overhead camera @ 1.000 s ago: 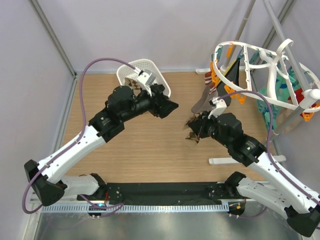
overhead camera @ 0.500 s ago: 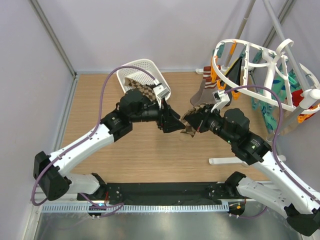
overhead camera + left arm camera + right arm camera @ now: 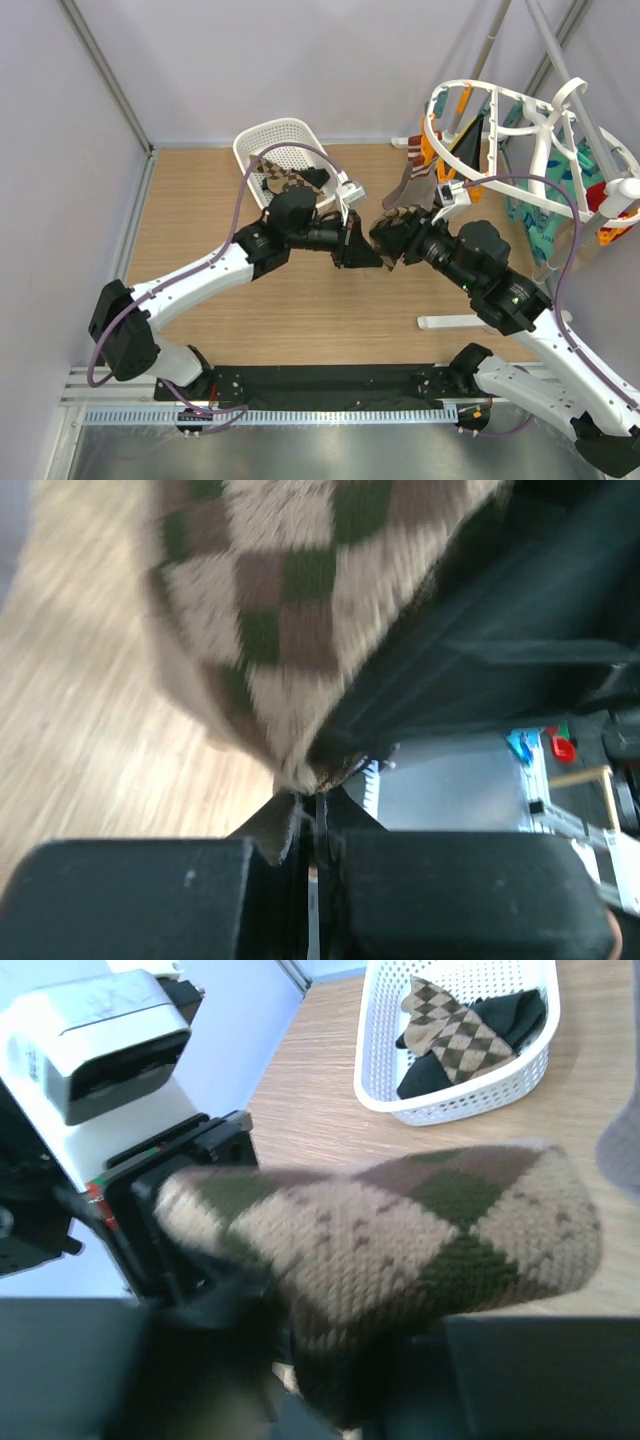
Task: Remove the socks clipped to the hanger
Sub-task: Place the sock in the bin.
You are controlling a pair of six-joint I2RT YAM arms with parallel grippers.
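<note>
Tip of checked sock (image 3: 300, 610) clamped in left pincer (image 3: 312, 825); it lies across right pincer (image 3: 390, 238), can't tell if apart or together.

— How do the arms look on your feed?
— I see white links and black joints on the left arm (image 3: 200, 285) and right arm (image 3: 560, 345), each trailing a purple cable (image 3: 240, 200). My left gripper (image 3: 312, 865) is blocky black.

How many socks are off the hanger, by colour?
checked sock: 2, this one pinched in the left gripper, another in the basket
black sock: 1 seen, in the basket; the heap may hide more
Total: 3 seen
</note>
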